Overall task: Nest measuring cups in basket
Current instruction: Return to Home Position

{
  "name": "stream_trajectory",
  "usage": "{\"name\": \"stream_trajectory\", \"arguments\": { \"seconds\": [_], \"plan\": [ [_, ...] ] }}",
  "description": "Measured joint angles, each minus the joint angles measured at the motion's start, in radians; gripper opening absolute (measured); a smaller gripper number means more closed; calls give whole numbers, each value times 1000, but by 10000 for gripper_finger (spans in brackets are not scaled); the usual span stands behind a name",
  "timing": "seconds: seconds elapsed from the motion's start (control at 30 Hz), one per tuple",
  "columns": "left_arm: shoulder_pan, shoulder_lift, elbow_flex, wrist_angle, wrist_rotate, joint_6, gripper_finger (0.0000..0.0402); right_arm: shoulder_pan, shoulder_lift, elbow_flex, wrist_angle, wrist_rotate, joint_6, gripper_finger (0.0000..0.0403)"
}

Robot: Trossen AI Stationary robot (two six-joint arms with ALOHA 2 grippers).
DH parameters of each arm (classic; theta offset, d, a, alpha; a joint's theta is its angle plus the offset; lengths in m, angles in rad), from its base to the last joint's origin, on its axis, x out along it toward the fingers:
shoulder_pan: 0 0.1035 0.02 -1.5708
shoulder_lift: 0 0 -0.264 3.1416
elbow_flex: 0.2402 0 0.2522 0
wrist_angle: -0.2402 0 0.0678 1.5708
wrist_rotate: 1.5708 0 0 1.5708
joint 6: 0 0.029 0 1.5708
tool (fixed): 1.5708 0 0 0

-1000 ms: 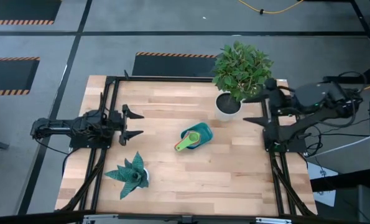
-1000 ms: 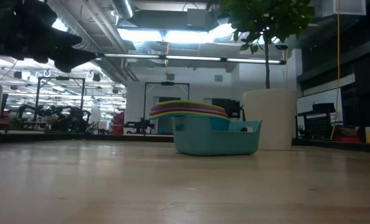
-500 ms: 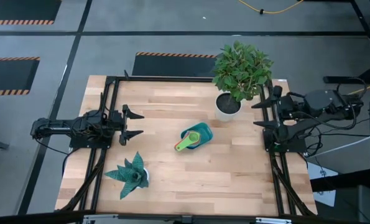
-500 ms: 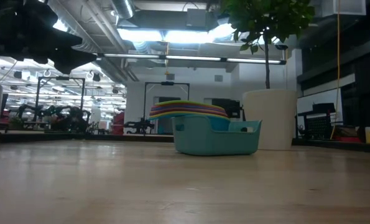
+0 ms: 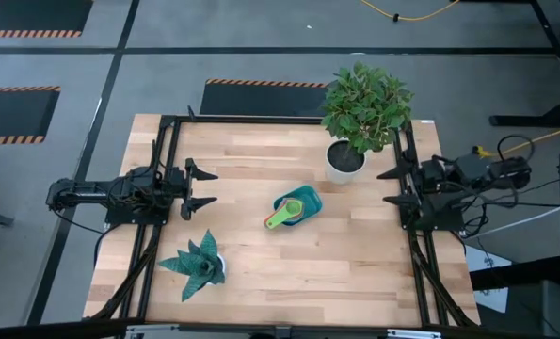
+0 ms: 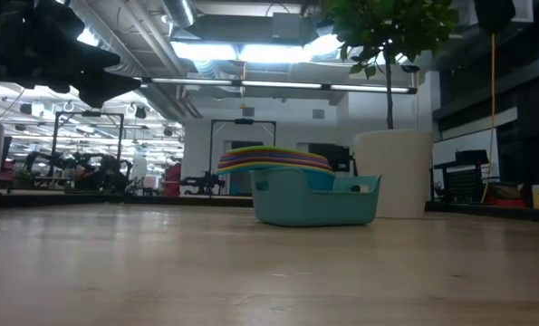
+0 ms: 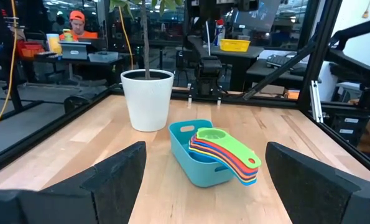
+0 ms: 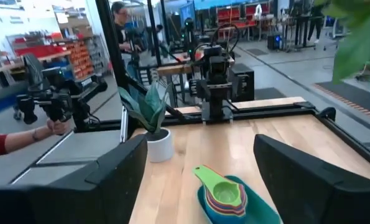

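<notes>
The teal basket [image 5: 301, 205] stands near the table's middle and holds the nested measuring cups [image 5: 281, 218], green on top, their handles sticking out over the rim [image 7: 244, 169]. The stack also shows in the right wrist view [image 8: 225, 193] and the low view [image 6: 274, 159]. My left gripper [image 5: 201, 188] stands open at the table's left edge, pointing level at the basket. My right gripper [image 5: 392, 186] stands open at the table's right edge, also level, well away from the basket.
A leafy plant in a white pot [image 5: 344, 160] stands behind the basket on the right. A small spiky plant in a white pot [image 5: 200, 265] sits near the front left. Bare wood lies between both grippers and the basket. A person's arm shows beyond the table [image 8: 10, 138].
My right arm has drawn back toward the table's right edge and sunk, folding in from its raised pose beside the plant; its gripper has levelled out and stayed open. The left arm, basket and cups have kept still.
</notes>
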Motion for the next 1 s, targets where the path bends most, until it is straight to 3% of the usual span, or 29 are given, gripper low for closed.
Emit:
{"name": "stream_trajectory", "arguments": {
  "seconds": [0.43, 0.8, 1.0],
  "plan": [
    [0, 0, 0, -1, 0, 0, 324, 0, -212, -319, 307, 2, -60, 300],
    [0, 0, 0, 0, 0, 1, 324, -46, -223, -593, 658, 3, -81, 300],
    [0, 0, 0, 0, -1, 7, 324, -115, -219, -592, 634, 1, -184, 300]
  ]
}}
